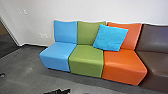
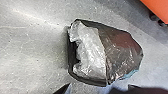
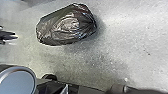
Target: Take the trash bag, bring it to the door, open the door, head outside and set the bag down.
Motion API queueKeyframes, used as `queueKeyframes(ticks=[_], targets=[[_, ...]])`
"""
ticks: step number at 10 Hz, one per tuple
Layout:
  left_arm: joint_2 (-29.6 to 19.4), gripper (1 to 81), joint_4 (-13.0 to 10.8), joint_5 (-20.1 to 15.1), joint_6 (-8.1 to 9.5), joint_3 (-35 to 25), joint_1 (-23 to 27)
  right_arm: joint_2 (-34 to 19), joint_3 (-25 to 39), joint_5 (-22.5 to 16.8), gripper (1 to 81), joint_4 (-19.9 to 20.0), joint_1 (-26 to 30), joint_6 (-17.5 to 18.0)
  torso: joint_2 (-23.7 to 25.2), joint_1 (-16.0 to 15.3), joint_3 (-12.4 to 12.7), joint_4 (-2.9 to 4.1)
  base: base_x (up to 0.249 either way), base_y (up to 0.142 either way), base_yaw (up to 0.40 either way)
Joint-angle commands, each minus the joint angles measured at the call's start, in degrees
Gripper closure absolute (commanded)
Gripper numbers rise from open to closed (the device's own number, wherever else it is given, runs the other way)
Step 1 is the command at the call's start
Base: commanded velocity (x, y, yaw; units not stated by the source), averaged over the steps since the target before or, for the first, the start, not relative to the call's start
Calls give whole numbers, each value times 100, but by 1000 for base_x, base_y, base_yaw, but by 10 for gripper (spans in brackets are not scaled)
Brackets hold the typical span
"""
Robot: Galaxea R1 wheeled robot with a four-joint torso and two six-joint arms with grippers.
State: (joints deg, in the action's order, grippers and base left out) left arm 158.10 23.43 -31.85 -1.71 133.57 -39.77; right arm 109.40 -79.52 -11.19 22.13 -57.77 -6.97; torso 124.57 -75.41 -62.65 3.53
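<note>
On the near floor (image 3: 120,47), the dark trash bag (image 3: 66,26), farther off a row of coloured seats (image 1: 86,58), a blue cushion (image 1: 111,37) leaning there, left and right jaws apart or together, I can't tell.

bare floor (image 2: 32,50) around trash bag (image 2: 92,55), orange seat (image 2: 158,8) near it, wall (image 1: 82,10) behind

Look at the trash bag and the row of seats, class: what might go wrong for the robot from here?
The trash bag looks like thin, crinkled plastic, so it might tear or slip if only a small fold is pinched. The row of seats stands in front of the robot, so a swinging arm or a careless turn could bump the orange seat.
</note>
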Motion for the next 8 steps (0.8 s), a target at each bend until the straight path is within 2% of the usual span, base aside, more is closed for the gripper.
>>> queueKeyframes(ticks=[1, 2, 3, 5, 8], targets=[[-32, 10, 179, -426, -23, -24, 842, -311, 87, -349, 10, 117, 402, 3, 540, -347, -459, 0, 0, 0, 0], [-15, 10, 171, -497, -23, -15, 930, -311, 87, -349, 10, 117, 402, 3, 750, -481, -629, 0, 0, 0, 0], [29, 10, 171, -532, -14, 63, 1036, -311, 78, -349, 10, 117, 402, 3, 953, -610, -311, 0, 0, 0, 0], [284, 10, 127, -849, -14, 407, 1229, -302, 78, -349, 10, 125, 402, 3, 1274, -811, -444, 0, 0, 0, 0], [723, 10, 83, -972, -23, 820, 1265, -284, 60, -349, 10, 125, 393, 3, 1864, -1178, -481, 0, 0, 0, 0]])
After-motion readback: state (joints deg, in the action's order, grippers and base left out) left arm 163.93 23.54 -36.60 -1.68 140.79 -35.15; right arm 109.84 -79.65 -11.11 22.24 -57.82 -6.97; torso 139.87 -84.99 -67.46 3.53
